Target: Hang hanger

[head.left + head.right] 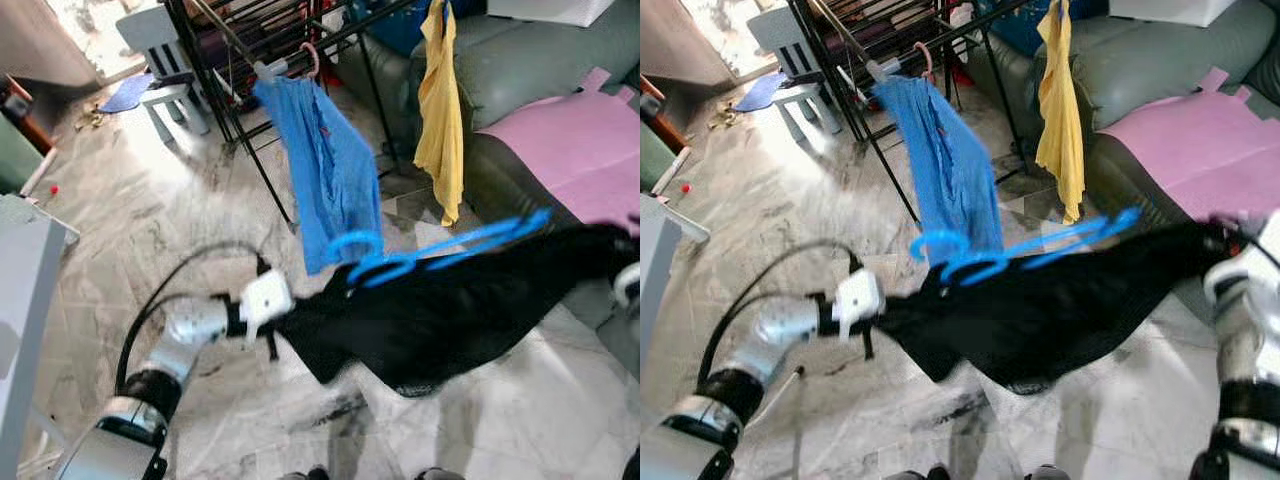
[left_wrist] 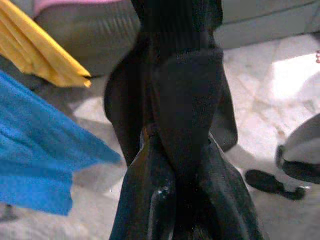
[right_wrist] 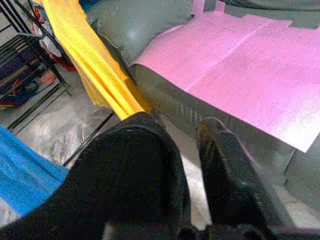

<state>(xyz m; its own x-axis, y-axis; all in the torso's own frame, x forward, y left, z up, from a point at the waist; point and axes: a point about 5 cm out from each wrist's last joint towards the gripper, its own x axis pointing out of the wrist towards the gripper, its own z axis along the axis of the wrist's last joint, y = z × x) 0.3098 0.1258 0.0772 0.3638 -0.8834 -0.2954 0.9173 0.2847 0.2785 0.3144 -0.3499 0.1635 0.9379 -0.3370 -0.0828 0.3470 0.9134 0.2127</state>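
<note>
Overhead, blue hanger (image 1: 440,250) (black garment (image 2: 180,115) up close)

We see a blue hanger (image 1: 440,250), black cloth (image 1: 450,315), blue shirt (image 1: 330,170), yellow towel (image 1: 440,110), pink sheet (image 1: 570,150), grey marbled floor (image 1: 130,230).

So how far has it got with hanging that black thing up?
Partway. The black garment already sits on the blue hanger, stretched between the left gripper and right gripper. The hanger's hook is not yet on the drying rack, where a blue cloth and yellow cloth already hang.
</note>
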